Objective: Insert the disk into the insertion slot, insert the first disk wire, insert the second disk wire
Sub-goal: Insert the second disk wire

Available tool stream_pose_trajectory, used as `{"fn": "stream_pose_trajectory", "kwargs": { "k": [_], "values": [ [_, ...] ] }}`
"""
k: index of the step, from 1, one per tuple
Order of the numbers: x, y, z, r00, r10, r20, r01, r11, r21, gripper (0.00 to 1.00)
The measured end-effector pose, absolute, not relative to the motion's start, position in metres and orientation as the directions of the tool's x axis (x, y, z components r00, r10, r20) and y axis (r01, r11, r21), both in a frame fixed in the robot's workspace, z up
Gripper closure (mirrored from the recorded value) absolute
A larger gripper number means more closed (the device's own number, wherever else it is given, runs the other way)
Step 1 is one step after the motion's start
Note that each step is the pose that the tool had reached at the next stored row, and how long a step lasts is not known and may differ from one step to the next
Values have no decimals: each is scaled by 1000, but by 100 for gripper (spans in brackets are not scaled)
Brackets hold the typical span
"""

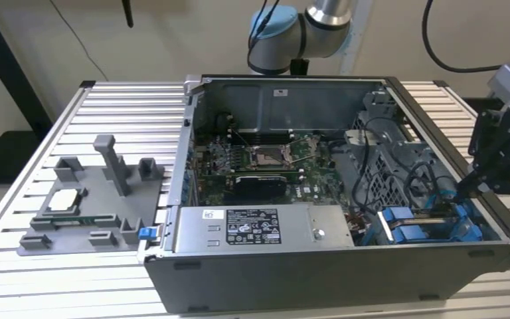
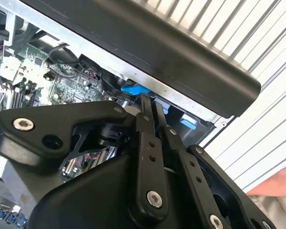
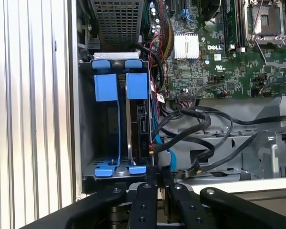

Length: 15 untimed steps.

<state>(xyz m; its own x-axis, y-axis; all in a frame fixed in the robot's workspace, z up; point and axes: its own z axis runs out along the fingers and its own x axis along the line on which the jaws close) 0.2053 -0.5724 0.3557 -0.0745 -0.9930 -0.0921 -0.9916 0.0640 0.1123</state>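
The insertion slot (image 3: 107, 138) is a grey bay with blue tabs, at the open case's near corner on the exterior view's right (image 1: 424, 224). The disk (image 3: 139, 128) stands on edge inside it, its blue carrier tab (image 3: 136, 86) level with the bay's own tab. Beside the disk hang a blue wire (image 3: 158, 141) and black wires (image 3: 195, 125); I cannot tell whether any is plugged in. My gripper (image 1: 461, 194) hovers at the bay's end over the case wall, fingers pressed together, shut with nothing seen between them, in both wrist views (image 3: 158, 172) (image 2: 150, 104).
The motherboard (image 1: 264, 163) covers part of the case floor. A grey labelled power-supply box (image 1: 264, 229) lies along the near wall. A perforated cage (image 3: 117, 19) stands beyond the bay. A grey fixture (image 1: 95, 199) sits on the ribbed table (image 1: 122, 109).
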Motion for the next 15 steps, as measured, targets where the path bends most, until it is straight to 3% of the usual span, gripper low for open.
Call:
{"fn": "stream_pose_trajectory", "kwargs": {
  "k": [15],
  "values": [
    [181, -572, 382, -74, -993, -94, -992, 64, 112, 100]
  ]
}}
